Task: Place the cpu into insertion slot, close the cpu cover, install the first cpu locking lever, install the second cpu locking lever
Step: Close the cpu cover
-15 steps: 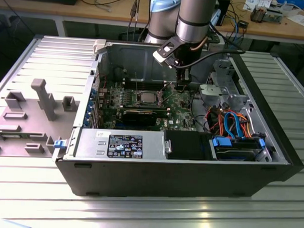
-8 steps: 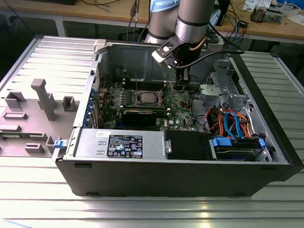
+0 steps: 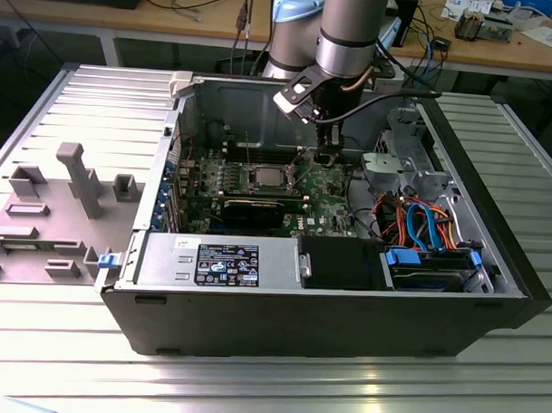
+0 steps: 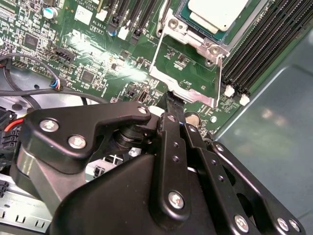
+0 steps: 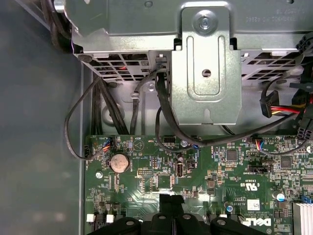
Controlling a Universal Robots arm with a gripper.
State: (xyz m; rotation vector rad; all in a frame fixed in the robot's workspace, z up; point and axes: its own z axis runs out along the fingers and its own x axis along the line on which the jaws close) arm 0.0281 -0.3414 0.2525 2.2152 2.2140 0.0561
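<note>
Silver-grey arm [image 3: 352,37], blue joint cap [image 3: 296,8], black screw-studded tool [image 4: 172,100].

Open motherboard [image 3: 335,192], drive cage [image 3: 391,165] near gripper [image 3: 326,158]

Cpu [image 3: 266,176] in insertion slot [image 4: 172,27] w/ claw [image 3: 325,159] near it (on exterior view's right).

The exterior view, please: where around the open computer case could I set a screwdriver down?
The ribbed table is bare along the near side of the computer case and to the exterior view's right of it. The exterior view's left is crowded with grey fixtures; inside, cables and the gripper take the room.
</note>
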